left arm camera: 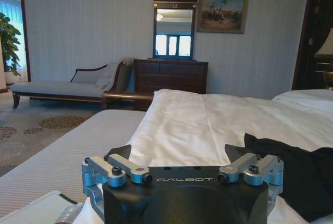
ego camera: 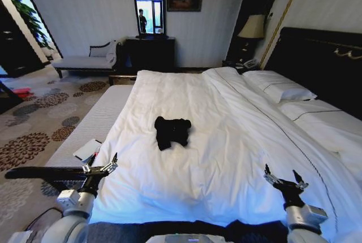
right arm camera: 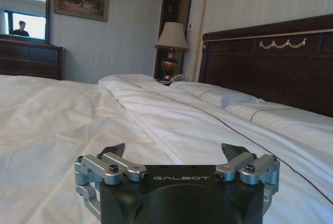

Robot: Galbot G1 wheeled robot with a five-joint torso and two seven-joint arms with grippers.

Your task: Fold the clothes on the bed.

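Two grippers [ego camera: 100,166] [ego camera: 284,178] short of clothes [ego camera: 172,130]

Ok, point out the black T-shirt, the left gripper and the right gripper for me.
black T-shirt [ego camera: 172,131]: head view, middle of the crumpled heap on the duvet.
left gripper [ego camera: 102,165]: head view, midway between its open fingertips.
right gripper [ego camera: 283,177]: head view, midway between its open fingertips.

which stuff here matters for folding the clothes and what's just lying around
For the job:
- crumpled black fabric T-shirt
- large bed with white duvet
- left end effector, open, at the bed's near edge
- right end effector, open, over the duvet

Lying about:
- pale upholstered chaise
- dark wooden dresser
- bedside lamp
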